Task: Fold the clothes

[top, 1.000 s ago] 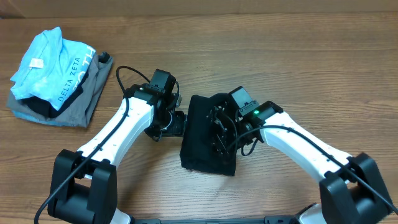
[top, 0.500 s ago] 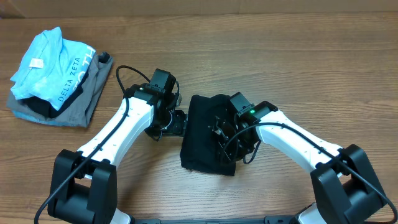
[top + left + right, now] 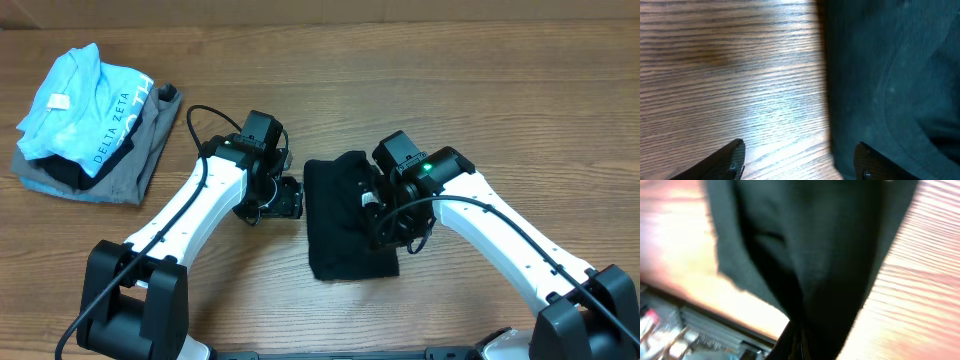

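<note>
Far left of bench (image 3: 450, 90): light blue "DELTA ZETA" shirt (image 3: 85, 100) on grey garment (image 3: 135, 165).
Left pincer (image 3: 292, 197): jaws apart, just beside the T-shirt's left edge.
Black T-shirt (image 3: 340, 225): folded, mid-bench.
Right pincer (image 3: 383, 222): closed, pinching its right edge.

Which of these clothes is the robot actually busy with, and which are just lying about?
In the job: black T-shirt; right claw, shut on its cloth; left claw, open at its edge.
Just lying about: light blue DELTA ZETA shirt; grey garment under it.
</note>
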`<state>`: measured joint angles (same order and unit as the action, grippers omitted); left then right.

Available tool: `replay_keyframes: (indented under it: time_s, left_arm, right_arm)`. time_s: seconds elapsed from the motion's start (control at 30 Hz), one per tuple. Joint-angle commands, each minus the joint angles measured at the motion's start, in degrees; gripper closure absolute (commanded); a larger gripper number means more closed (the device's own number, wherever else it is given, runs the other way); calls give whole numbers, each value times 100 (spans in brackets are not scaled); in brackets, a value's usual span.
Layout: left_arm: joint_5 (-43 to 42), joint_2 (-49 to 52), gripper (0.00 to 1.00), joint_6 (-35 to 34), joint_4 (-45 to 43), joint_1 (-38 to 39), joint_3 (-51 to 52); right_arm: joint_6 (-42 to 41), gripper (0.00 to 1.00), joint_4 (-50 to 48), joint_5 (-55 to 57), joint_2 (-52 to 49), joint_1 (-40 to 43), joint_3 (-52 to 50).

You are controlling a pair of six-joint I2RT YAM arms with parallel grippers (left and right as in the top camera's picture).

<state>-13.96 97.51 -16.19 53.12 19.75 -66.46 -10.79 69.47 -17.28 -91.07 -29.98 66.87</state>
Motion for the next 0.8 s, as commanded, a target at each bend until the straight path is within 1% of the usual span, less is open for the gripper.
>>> replay_keyframes:
  time_s: [0.0, 0.13, 0.17, 0.2, 0.27, 0.3, 0.33, 0.4, 0.43, 0.47, 0.5, 0.53, 0.6, 0.67, 0.73, 0.77]
  left_arm:
    - [-81, -39, 28, -4, -4, -24, 46]
    - [-269, -39, 28, 122, -162, -22, 46]
    - [-422, -39, 30, 264, -271, -22, 46]
    - [-765, -39, 32, 544, -533, -22, 46]
    - [-1099, -39, 35, 723, -848, -20, 46]
    - [-1241, -39, 39, 754, -1086, 7, 46]
    - [-1266, -39, 45, 785, -1215, 31, 46]
    - [-1268, -33, 58, 892, -1484, 136, 46]
    - [-1268, -26, 64, 946, -1600, 205, 48]
    - [-1268, -11, 69, 999, -1690, 273, 48]
    - [-1268, 2, 70, 1032, -1766, 356, 46]
    - [-1268, 37, 71, 1080, -1847, 466, 46]
    - [-1268, 125, 71, 1152, -1958, 656, 46]
    - [-1263, 254, 70, 1285, -2050, 850, 48]
    - [-1209, 409, 70, 1419, -2122, 1003, 46]
    - [-1117, 494, 72, 1429, -2153, 1047, 46]
  right_arm:
    - [-750, 96, -7, 907, 68, 22, 92]
    - [-505, 96, -114, 870, 68, 24, 94]
    - [-479, 96, -142, 872, 68, 22, 94]
    - [-466, 96, -188, 876, 70, 24, 94]
    - [-514, 96, -212, 925, 70, 72, 94]
    - [-778, 84, -203, 1102, 70, 131, 94]
    - [-994, 81, -186, 1246, 68, 195, 94]
    - [-1266, 75, -179, 1443, 70, 367, 94]
    - [-1370, 75, -162, 1467, 70, 463, 94]
    - [-1475, 75, -131, 1460, 70, 586, 94]
    - [-1495, 75, -96, 1390, 70, 691, 94]
    - [-1427, 75, -72, 1163, 68, 807, 94]
    - [-957, 74, -44, 337, 68, 975, 92]
    - [-492, 67, -11, -570, 68, 1023, 83]
    - [-417, 63, -13, -1106, 68, 973, 22]
    - [-457, 62, -42, -1235, 68, 916, -42]
